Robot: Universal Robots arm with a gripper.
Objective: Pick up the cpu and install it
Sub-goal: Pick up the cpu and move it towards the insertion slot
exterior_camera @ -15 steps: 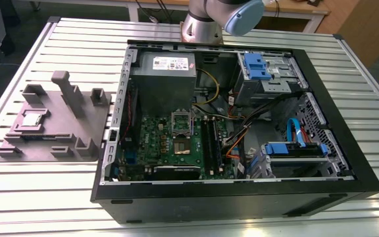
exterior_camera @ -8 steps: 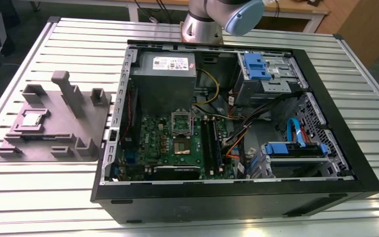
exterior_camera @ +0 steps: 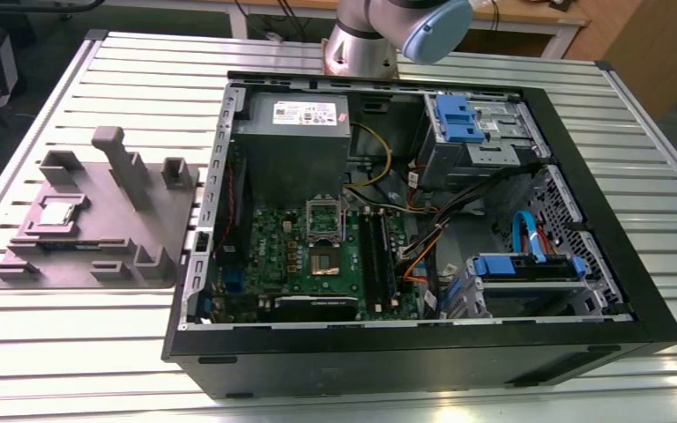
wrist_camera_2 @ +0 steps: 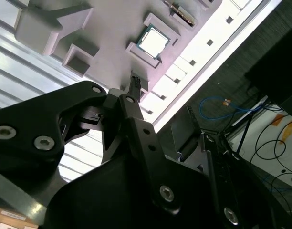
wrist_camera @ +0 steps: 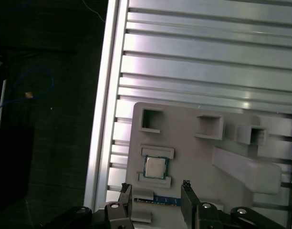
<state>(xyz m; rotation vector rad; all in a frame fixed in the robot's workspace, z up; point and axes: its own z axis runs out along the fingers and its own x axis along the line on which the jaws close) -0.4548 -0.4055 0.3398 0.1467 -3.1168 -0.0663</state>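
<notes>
Bench (exterior_camera: 80, 352) is ribbed silver aluminium slats with a dark floor around it. A loose blue cable (wrist_camera: 26, 90) lies on the floor in the first wrist view. Wooden furniture sits at the far edge of the exterior view.

An open black PC case (exterior_camera: 433, 361) lies on the bench with a green motherboard (exterior_camera: 315, 256) inside, plus a grey power supply and blue drive caddies. The arm (exterior_camera: 368, 40) rises behind the case.

A grey plastic fixture (exterior_camera: 92, 256) with upright blocks and square pockets sits on the bench at the exterior view's left, well apart from the motherboard.

The cpu (exterior_camera: 56, 214) lies flat in a shallow framed recess of the fixture. It is a small square chip with a silvery-grey metal top and a thin green border, shown in both wrist views (wrist_camera_2: 153, 40) (wrist_camera: 155, 167).

The tool (wrist_camera: 154, 187) hovers over the fixture near the cpu. Its two black fingers (wrist_camera: 186, 191) are spread wide and hold nothing. There is no contact with the cpu.
</notes>
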